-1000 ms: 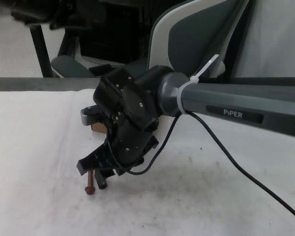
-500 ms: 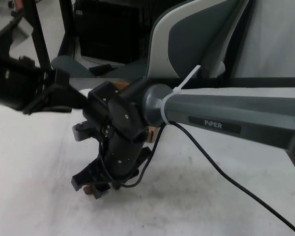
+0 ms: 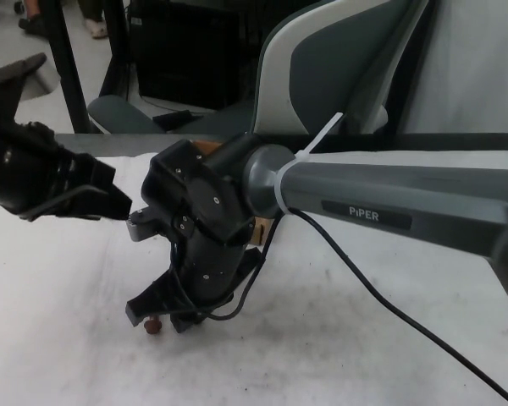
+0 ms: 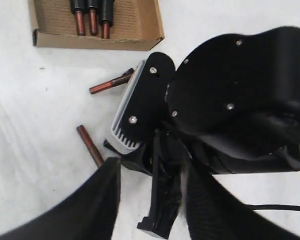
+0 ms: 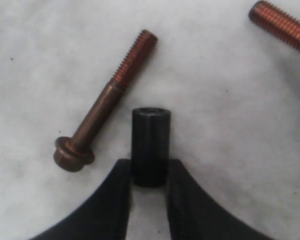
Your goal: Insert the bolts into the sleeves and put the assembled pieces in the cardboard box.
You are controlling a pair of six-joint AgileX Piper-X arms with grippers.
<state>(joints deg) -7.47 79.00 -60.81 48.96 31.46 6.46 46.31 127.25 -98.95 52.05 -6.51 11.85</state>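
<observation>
Presently the right gripper (image 5: 149, 169) sits low over the white bench (image 5: 230, 150). It is closed to a narrow gap on a black sleeve (image 5: 150, 134), pinching the sleeve's near end by its side walls. The open bore end points away from the fingers and is unobstructed.

- A copper-coloured bolt (image 5: 107, 122) lies flat just beside the sleeve, not touching it, with its flanged head toward the gripper and its thread pointing away.
- A second threaded end (image 5: 282, 27) lies farther off.
- The left gripper (image 4: 152, 195) is partly open with nothing in it, above the right arm's wrist (image 4: 240, 90).
- The cardboard box (image 4: 97, 41) lies beyond, with three assembled pieces (image 4: 92, 15) inside.
- A loose bolt (image 4: 111, 83) lies near the box.
- Another bolt (image 4: 90, 145) lies closer to the right arm's fingers.

Handling, as judged:
- The sleeve looks small, rigid, light and smooth-walled, so it could twist in a pinch. A grip low on its walls keeps the bore clear.
- The bolt looks stiff and light and is likely to roll on its shank, though the flange should check that.
- The best hold on the bolt is the plain shank near the head, which leaves the thread free to enter the bore.
</observation>
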